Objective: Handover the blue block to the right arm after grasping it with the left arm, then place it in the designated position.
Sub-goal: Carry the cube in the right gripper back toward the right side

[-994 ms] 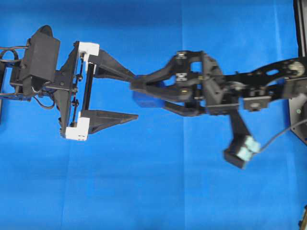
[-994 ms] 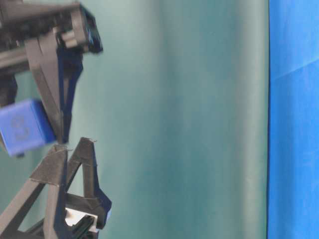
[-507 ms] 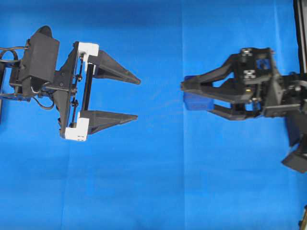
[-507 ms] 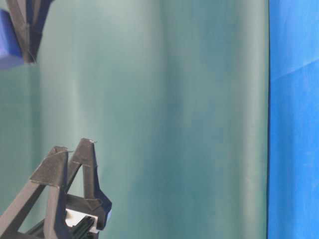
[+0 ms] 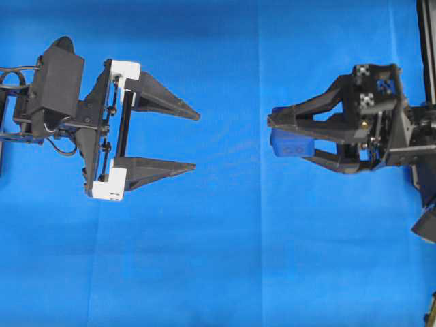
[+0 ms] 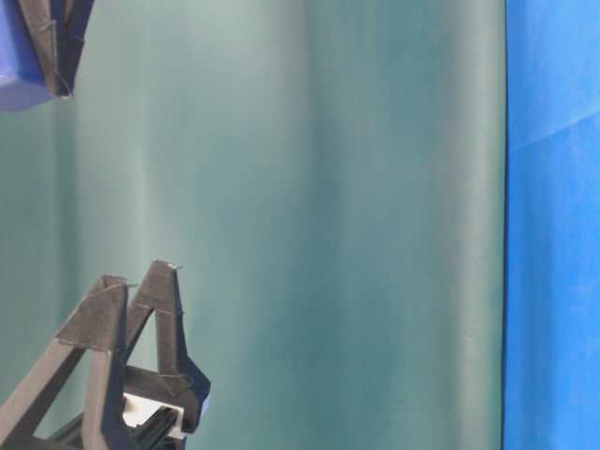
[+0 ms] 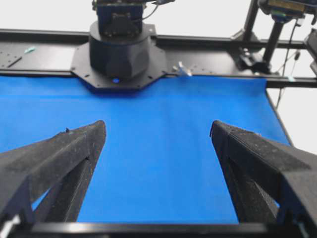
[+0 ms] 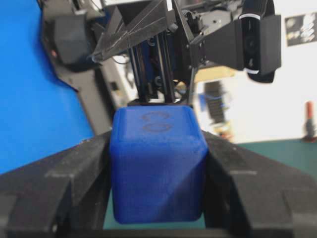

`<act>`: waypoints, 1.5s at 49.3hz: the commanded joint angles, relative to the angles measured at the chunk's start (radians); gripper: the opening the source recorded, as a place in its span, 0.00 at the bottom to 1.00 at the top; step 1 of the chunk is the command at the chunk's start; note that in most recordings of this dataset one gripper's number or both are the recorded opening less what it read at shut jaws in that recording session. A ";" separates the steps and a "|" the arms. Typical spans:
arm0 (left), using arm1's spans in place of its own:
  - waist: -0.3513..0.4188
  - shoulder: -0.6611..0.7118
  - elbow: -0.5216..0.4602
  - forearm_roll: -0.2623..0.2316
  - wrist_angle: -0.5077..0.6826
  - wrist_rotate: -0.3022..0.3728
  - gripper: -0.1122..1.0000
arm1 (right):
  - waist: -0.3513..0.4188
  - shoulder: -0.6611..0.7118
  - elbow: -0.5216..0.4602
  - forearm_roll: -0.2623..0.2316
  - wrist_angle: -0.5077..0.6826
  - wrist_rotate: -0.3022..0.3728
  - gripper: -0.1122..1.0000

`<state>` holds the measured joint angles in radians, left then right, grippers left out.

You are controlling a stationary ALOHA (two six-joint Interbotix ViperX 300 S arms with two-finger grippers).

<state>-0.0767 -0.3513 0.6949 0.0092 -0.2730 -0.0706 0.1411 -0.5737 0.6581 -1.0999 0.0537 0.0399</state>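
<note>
The blue block [image 5: 291, 143] is clamped between the two black fingers of my right gripper [image 5: 278, 139], held off the blue cloth at the right of the overhead view. In the right wrist view the block [image 8: 156, 163] fills the gap between both fingers [image 8: 59, 191], with an embossed mark on its top face. Its corner [image 6: 19, 75] shows at the top left of the table-level view. My left gripper [image 5: 196, 140], with white brackets, stands wide open and empty at the left, well apart from the block. The left wrist view shows only cloth between its fingers [image 7: 59, 158].
Blue cloth [image 5: 225, 259] covers the table. A black frame rail [image 5: 426, 41] runs along the right edge. The right arm's round base [image 7: 119, 49] sits at the far end of the cloth. A teal backdrop [image 6: 328, 225] fills the table-level view.
My right gripper has drawn away to the right with the blue block, out from between the left gripper's fingers. The left gripper has stayed open and still.
</note>
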 commanded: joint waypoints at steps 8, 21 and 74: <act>-0.003 -0.017 -0.014 0.002 -0.009 0.008 0.93 | 0.002 -0.003 -0.012 0.167 0.021 0.210 0.47; -0.003 -0.017 -0.014 0.002 -0.009 0.011 0.93 | 0.002 -0.011 -0.012 0.302 0.092 0.523 0.47; -0.015 -0.017 -0.015 0.002 -0.009 0.014 0.93 | 0.002 -0.017 -0.014 0.324 0.212 0.887 0.47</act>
<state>-0.0874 -0.3513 0.6949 0.0092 -0.2730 -0.0568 0.1411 -0.5814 0.6581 -0.7777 0.2684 0.9265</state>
